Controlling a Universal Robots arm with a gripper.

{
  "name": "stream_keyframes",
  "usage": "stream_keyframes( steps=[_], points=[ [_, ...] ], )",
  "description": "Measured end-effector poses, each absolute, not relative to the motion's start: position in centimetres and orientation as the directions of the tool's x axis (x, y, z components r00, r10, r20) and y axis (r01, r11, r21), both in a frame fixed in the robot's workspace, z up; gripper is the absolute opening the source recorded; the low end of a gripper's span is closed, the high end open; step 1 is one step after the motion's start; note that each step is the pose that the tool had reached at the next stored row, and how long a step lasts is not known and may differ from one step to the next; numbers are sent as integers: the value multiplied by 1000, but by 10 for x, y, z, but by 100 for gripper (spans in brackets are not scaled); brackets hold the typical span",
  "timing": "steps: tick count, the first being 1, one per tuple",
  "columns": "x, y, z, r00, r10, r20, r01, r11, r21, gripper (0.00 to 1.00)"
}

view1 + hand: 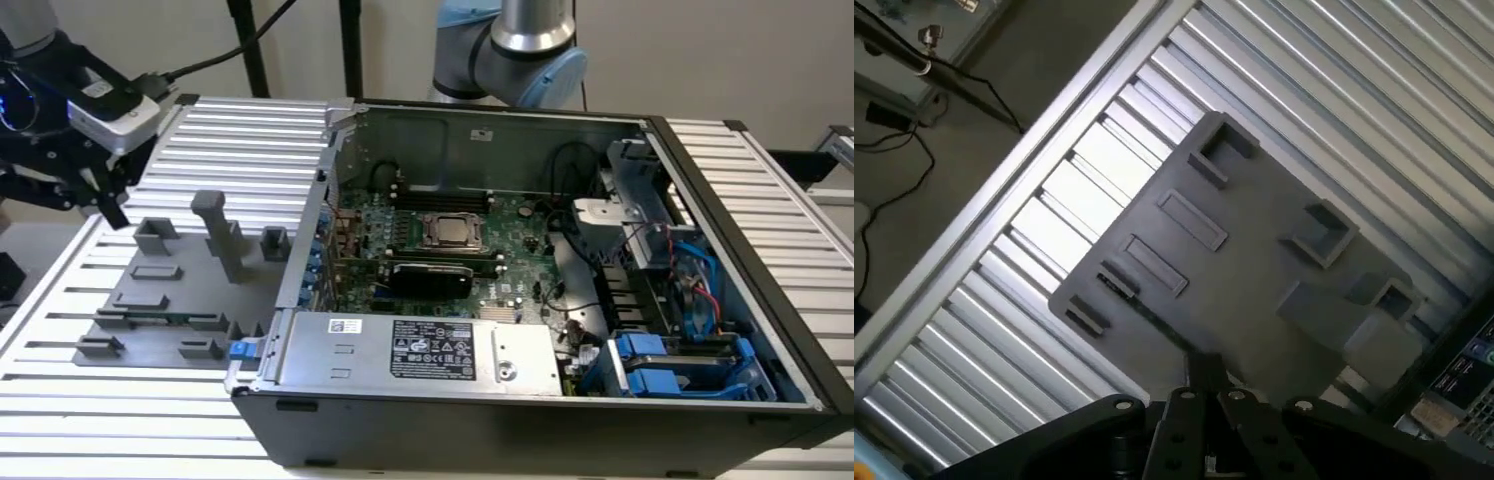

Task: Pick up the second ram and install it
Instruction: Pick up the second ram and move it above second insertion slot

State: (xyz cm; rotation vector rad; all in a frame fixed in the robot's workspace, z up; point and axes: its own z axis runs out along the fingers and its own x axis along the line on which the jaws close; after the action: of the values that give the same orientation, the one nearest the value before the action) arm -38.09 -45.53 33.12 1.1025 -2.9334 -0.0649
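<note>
Ribbed bench [54,385] carries a grey fixture [180,290] — the second ram [158,320] seemingly sits edge-up in its long slot. End effector [107,205] hovers nearby, grip closed and empty; best to descend square — centred on the stick.

We list: arm [531,25], silver tube with pale-blue joint caps [566,66]; gripper [1204,388], black with silver screws [1124,405]; grey-white box [112,106] at the wrist, black cable [220,58] attached.

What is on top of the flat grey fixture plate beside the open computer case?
The grey fixture plate carries moulded grey holders: a tall upright post, box-shaped pockets and low rectangular frames. The gripper covers part of the plate's edge in the wrist view.
</note>
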Motion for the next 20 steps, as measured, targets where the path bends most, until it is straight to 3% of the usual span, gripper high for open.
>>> stream_keyframes(
  steps=[20],
  points=[
    [-381,-455,313,-469,-883,-8,-882,469,41,0]
  ],
)
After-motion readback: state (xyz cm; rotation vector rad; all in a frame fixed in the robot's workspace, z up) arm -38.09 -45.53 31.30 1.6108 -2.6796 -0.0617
